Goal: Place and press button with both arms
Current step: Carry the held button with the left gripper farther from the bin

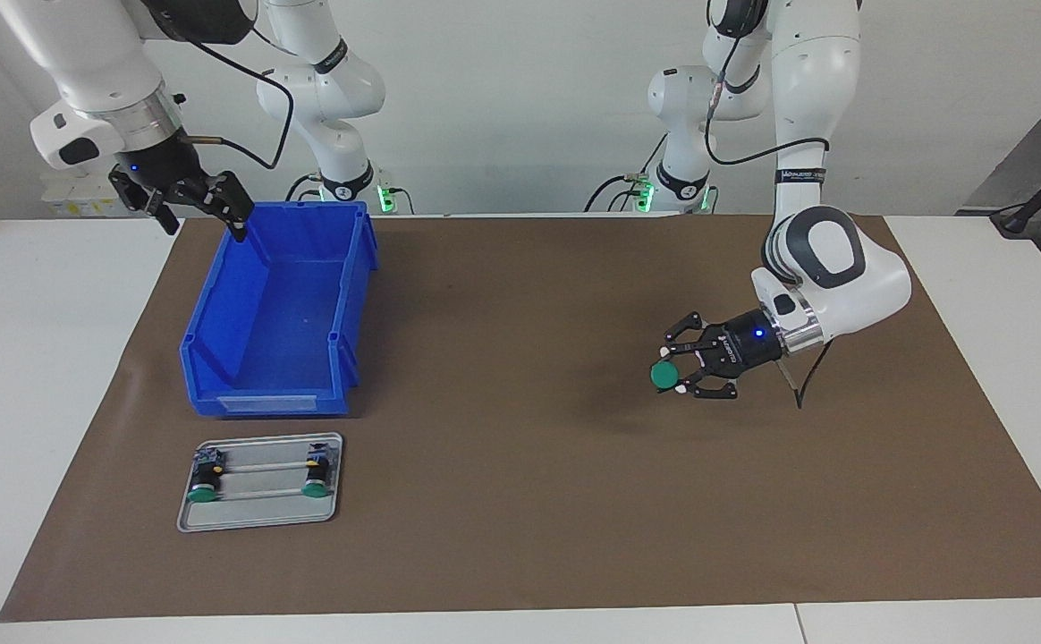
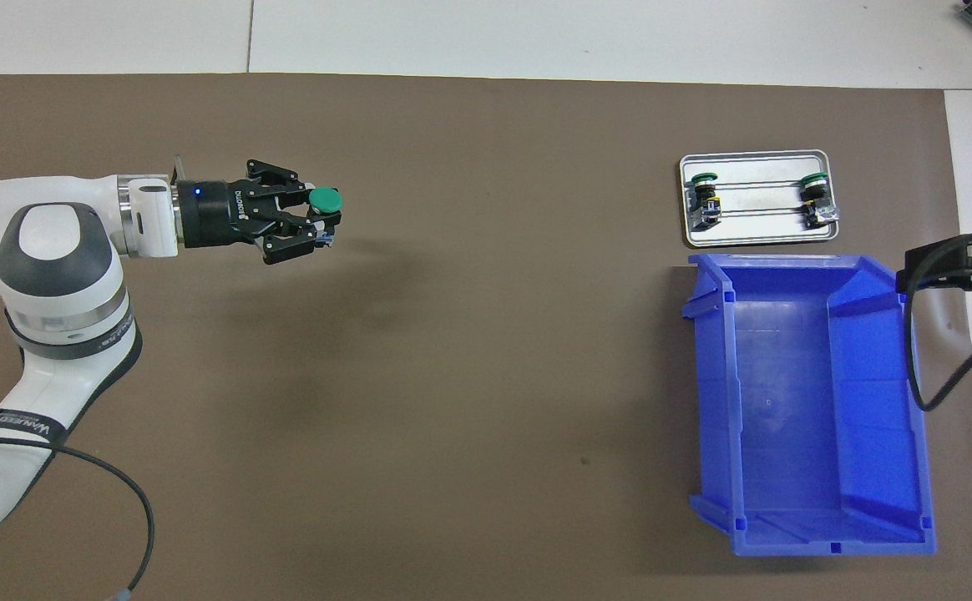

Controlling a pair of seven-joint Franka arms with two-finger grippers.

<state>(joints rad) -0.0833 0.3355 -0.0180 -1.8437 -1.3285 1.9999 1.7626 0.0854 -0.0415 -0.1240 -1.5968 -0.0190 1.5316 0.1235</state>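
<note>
My left gripper [image 1: 674,377] is shut on a button with a round green cap [image 1: 664,376] and holds it low over the bare brown mat [image 1: 520,429], toward the left arm's end of the table. The wrist lies nearly level. The held button also shows in the overhead view [image 2: 324,199]. Two more green-capped buttons [image 1: 202,492] [image 1: 312,487] lie in a small metal tray [image 1: 261,519]. My right gripper [image 1: 204,222] is open and empty. It waits raised over the corner of the blue bin [image 1: 275,402] nearest the tray.
The open blue bin [image 2: 787,534] stands toward the right arm's end of the table. The metal tray [image 2: 753,238] lies just beside it, farther from the robots. The brown mat [image 2: 486,376] covers the table's middle, with white tabletop around it.
</note>
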